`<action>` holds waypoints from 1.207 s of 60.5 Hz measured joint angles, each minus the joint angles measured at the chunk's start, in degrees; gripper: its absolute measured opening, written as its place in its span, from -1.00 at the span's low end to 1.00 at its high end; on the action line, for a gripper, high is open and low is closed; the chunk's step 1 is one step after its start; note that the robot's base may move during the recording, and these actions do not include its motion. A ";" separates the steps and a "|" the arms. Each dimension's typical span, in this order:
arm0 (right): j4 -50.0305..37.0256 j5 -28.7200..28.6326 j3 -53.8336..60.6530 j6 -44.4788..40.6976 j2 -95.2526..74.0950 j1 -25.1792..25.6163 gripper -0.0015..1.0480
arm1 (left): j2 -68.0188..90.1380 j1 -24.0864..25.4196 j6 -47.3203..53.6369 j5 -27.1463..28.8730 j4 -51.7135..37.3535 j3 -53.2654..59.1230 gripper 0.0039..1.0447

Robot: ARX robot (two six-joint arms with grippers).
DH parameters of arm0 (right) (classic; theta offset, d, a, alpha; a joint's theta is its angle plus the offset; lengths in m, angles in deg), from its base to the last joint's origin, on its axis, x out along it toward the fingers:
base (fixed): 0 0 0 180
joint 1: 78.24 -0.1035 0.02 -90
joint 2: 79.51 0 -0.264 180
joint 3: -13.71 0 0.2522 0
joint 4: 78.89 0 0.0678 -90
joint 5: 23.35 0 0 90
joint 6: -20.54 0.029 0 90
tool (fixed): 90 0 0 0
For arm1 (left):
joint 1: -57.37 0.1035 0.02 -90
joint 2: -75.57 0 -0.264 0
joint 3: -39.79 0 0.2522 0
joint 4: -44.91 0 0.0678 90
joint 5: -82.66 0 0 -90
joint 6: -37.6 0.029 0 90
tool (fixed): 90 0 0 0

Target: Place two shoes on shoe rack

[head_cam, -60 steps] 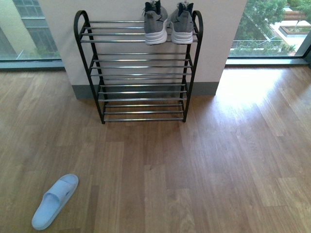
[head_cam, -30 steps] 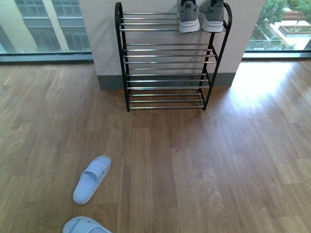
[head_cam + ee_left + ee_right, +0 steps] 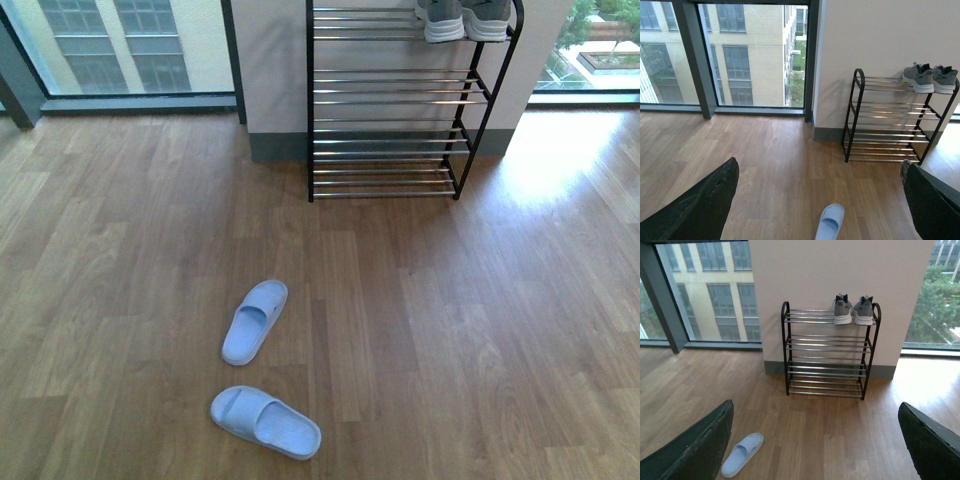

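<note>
The two shoes point(image 3: 443, 25) point(image 3: 487, 22), grey sneakers with white soles, stand side by side on the right end of the top shelf of the shoe rack point(image 3: 390, 85). The rack has a black frame and chrome bars and stands against the white wall. In the left wrist view the shoes point(image 3: 918, 78) top the rack point(image 3: 885, 120) far off. The right wrist view shows the shoes point(image 3: 842, 311) on the rack point(image 3: 825, 347) too. My left gripper point(image 3: 819, 167) and right gripper point(image 3: 816, 409) are both open, hold nothing, and hang over the wooden floor well away from the rack.
Two light blue slippers point(image 3: 254, 320) point(image 3: 265, 421) lie on the wooden floor, well in front of the rack and to its left. One slipper point(image 3: 830, 222) shows below the left gripper, and one point(image 3: 742, 454) near the right gripper's finger. Floor-to-ceiling windows flank the wall.
In the front view the rack and shoes have slid up and to the right. The slipper has shifted toward the middle and a second slipper has come into view.
</note>
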 joint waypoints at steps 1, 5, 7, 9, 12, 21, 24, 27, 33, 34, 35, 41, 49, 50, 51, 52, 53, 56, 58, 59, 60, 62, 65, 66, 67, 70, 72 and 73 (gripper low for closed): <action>0.00 -0.02 0.00 0.00 0.00 0.00 0.82 | 0.00 0.00 0.02 0.02 0.00 0.00 0.83; 0.00 -0.02 0.00 0.00 0.00 0.00 0.82 | 0.00 0.00 0.02 0.00 0.00 0.00 0.83; 0.00 0.02 0.00 0.00 0.00 0.00 0.82 | 0.00 0.00 0.02 -0.02 0.00 0.00 0.83; 0.00 0.00 0.00 0.00 0.00 0.00 0.82 | 0.00 0.00 0.02 0.00 0.00 0.00 0.83; 0.00 0.00 0.00 0.00 0.00 0.00 0.82 | 0.00 0.00 0.02 -0.02 0.00 0.00 0.83; 0.00 0.11 0.00 0.00 -0.02 0.00 0.82 | 0.00 0.00 0.02 -0.07 0.00 0.00 0.83; 0.00 0.13 0.00 0.00 0.00 0.00 0.82 | 0.00 0.00 0.00 -0.07 0.00 0.00 0.83; 0.00 0.11 0.00 0.00 -0.02 0.00 0.82 | 0.00 0.00 0.02 -0.04 0.00 0.00 0.83; 0.00 0.13 0.00 0.00 -0.02 0.00 0.82 | 0.00 0.02 0.02 -0.07 0.00 0.00 0.83; 0.00 0.11 0.00 0.00 -0.02 0.00 0.82 | 0.00 0.00 0.02 -0.07 0.00 0.00 0.83; 0.00 0.13 0.00 0.00 -0.02 0.00 0.82 | 0.00 0.00 0.02 -0.07 0.00 0.00 0.83; 0.00 0.11 0.00 0.00 0.04 0.00 0.82 | 0.00 0.02 0.02 -0.04 0.00 0.00 0.83; 0.00 0.11 0.00 0.00 0.04 0.00 0.82 | 0.00 0.02 0.02 -0.04 0.00 0.00 0.83; 0.00 0.13 0.00 0.00 0.04 0.00 0.82 | 0.00 0.00 0.02 -0.07 0.00 0.00 0.83; 0.00 0.11 0.00 0.00 0.04 0.00 0.82 | 0.00 0.00 0.02 -0.07 0.00 0.00 0.83; 0.00 0.13 0.00 0.00 0.04 0.00 0.82 | 0.00 0.00 0.02 -0.07 0.00 0.00 0.83; 0.00 0.13 0.00 0.00 0.02 0.00 0.82 | 0.00 0.00 0.02 -0.07 0.00 0.00 0.83; 0.00 0.11 0.00 0.00 0.04 0.00 0.82 | 0.00 0.02 0.02 -0.07 0.00 0.00 0.83; 0.00 0.13 0.00 0.00 0.04 0.00 0.82 | 0.00 0.00 0.02 -0.07 0.00 0.00 0.83; 0.00 0.13 0.00 0.00 0.04 0.00 0.82 | 0.00 0.00 0.02 -0.07 0.00 0.00 0.83; 0.00 0.11 0.00 0.00 0.04 0.00 0.82 | 0.00 0.02 0.02 -0.07 0.00 0.00 0.83; 0.00 0.11 0.00 0.00 0.02 0.00 0.82 | 0.00 0.00 0.02 -0.07 0.00 0.00 0.83; 0.00 0.11 0.00 0.00 0.02 0.00 0.82 | 0.00 0.00 0.02 -0.07 0.00 0.00 0.83; 0.00 0.11 0.00 0.00 0.02 0.00 0.82 | 0.00 0.02 0.02 -0.04 0.00 0.00 0.83; 0.00 0.11 0.00 0.00 0.02 0.00 0.82 | 0.00 0.00 0.02 -0.07 0.00 0.00 0.83; 0.00 0.11 0.00 0.00 0.02 0.00 0.82 | 0.00 0.02 0.02 -0.07 0.00 0.00 0.83; 0.00 0.11 0.00 0.00 0.02 0.00 0.82 | 0.00 0.00 0.02 -0.07 0.00 0.00 0.83; 0.00 0.13 0.00 0.00 0.02 0.00 0.82 | 0.00 0.02 0.02 -0.07 0.00 0.00 0.83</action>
